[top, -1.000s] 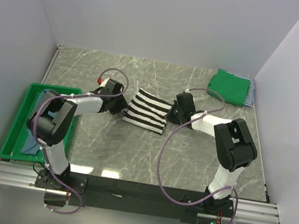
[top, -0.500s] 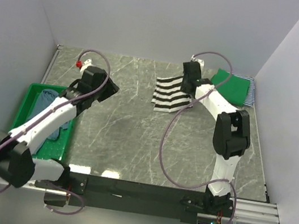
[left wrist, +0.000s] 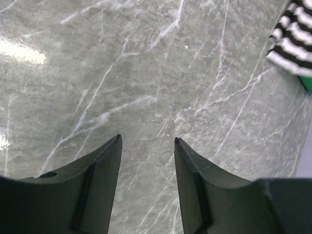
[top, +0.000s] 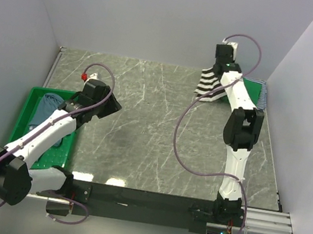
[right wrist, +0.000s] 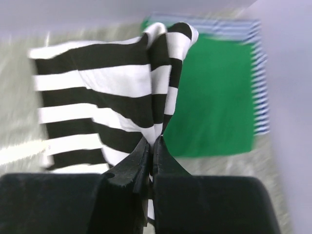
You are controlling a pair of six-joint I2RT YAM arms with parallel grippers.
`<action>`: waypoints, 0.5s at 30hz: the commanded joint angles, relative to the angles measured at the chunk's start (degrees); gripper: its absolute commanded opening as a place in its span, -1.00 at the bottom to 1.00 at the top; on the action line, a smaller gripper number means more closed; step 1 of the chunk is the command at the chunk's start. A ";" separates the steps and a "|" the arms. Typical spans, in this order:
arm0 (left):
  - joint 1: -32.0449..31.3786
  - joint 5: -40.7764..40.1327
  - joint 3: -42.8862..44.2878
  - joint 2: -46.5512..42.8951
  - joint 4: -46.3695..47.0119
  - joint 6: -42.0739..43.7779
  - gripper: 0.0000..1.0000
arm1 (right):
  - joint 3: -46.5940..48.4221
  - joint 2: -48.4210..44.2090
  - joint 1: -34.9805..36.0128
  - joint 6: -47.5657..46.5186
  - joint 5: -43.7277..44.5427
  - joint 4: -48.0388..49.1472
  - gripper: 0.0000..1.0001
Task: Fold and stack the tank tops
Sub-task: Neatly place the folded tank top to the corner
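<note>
Right, this looks like the stacking step. The right jaws pinch a gathered edge of the bold black-white striped top (right wrist: 97,92), which hangs at the far right corner of the bench (top: 143,127), at the edge of the green top (right wrist: 214,97) lying on the thin striped top (right wrist: 259,73). The left jaws stand spread and empty over bare bench, near the green bin (top: 16,126) holding the dusty blue top (top: 47,103). Next, I'd say, the striped top needs carrying squarely over the green one and lowering flat, or it'll land bunched.
</note>
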 commanded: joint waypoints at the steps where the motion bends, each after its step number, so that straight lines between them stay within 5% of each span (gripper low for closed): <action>1: -0.14 2.29 1.88 -0.56 0.44 2.78 0.06 | 7.20 -0.38 -1.78 -3.81 3.16 -0.88 -1.00; 10: -0.14 4.66 1.62 2.25 2.28 3.04 0.04 | 9.05 -0.82 -7.75 -0.74 0.87 -2.03 -1.00; 15: -0.14 4.66 1.27 3.31 3.25 3.22 0.03 | 0.01 -2.74 -12.23 4.79 -0.35 -0.71 -1.00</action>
